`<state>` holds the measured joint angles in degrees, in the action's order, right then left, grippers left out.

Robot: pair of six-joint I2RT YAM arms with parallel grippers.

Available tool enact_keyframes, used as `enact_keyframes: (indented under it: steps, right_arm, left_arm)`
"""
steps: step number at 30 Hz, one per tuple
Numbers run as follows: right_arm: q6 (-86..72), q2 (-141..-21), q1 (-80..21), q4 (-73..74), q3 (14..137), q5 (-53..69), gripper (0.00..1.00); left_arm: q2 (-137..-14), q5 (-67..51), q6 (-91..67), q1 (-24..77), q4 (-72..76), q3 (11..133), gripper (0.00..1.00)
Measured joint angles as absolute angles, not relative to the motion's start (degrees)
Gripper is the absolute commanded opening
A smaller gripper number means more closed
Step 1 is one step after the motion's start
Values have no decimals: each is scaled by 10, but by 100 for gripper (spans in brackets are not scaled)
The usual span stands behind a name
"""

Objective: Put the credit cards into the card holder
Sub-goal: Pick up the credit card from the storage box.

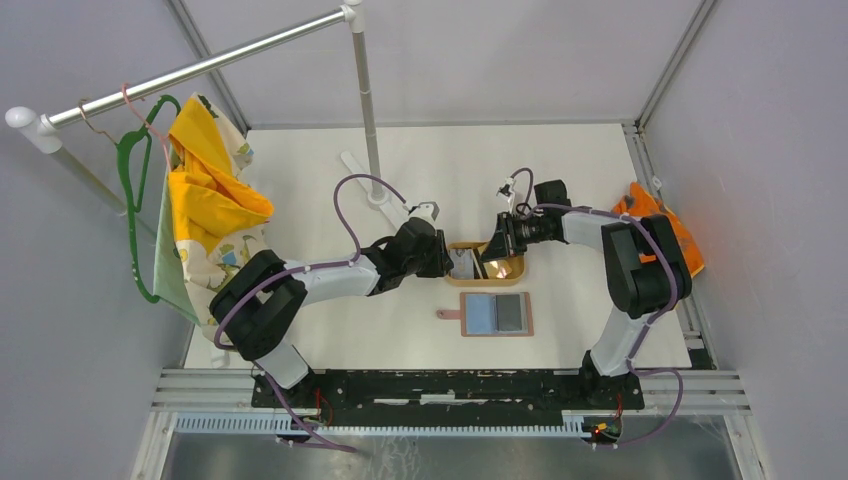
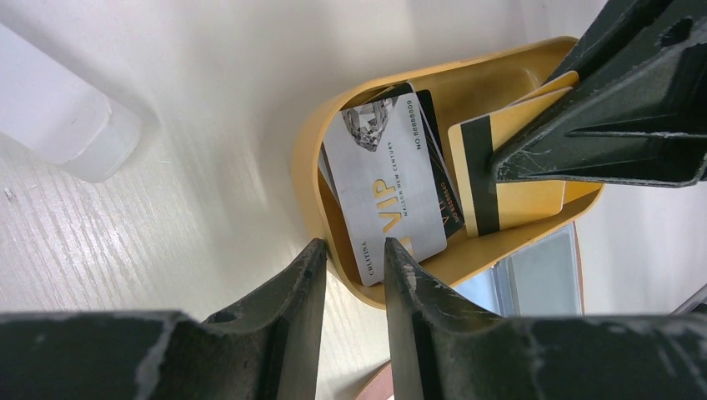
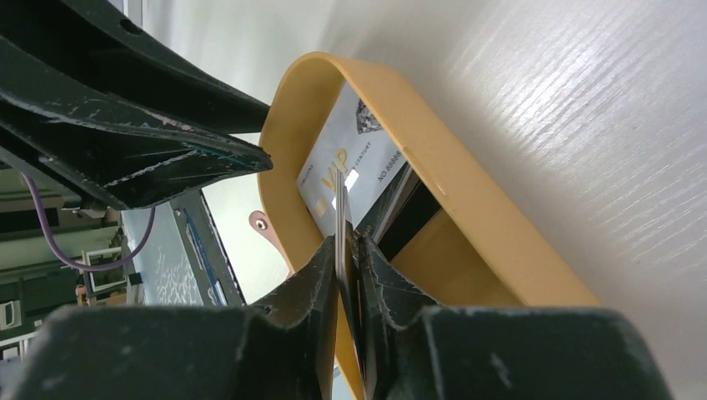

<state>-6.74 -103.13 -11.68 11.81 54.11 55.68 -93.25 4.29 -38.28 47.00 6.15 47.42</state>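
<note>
Bright, even light from overhead; on the white tabletop (image 1: 430, 160) the shadows under the arms are faint and soft. In the wrist views the bare tabletop blows out to near white, the left gripper's fingers (image 2: 275, 325) read dark and slightly soft, and a small white glint sits on the silver card (image 3: 354, 158)

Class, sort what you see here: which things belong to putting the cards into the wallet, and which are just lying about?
Belong to the job: silver card, gold card in the right gripper, tray, wallet.
Lying about: yellow cloth, orange cloth, clothes rail.
</note>
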Motion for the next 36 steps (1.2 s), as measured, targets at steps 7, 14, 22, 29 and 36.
enact_keyframes:
  steps: [7,14,22,29,36]
  right_arm:
    - [-63,-1043,-116,120,542,548,21]
    - [-46,-1043,-96,140,547,539,27]
    - [-29,-1040,-73,161,555,540,27]
    - [-26,-1038,-63,169,558,540,28]
    - [-26,-1031,-49,171,558,540,20]
  left_arm:
    - [-933,41,-383,470,62,474,38]
    - [-930,41,-383,470,62,473,38]
    - [-922,41,-383,470,63,469,38]
    - [-913,41,-383,470,63,468,38]
    - [-910,39,-383,470,63,468,38]
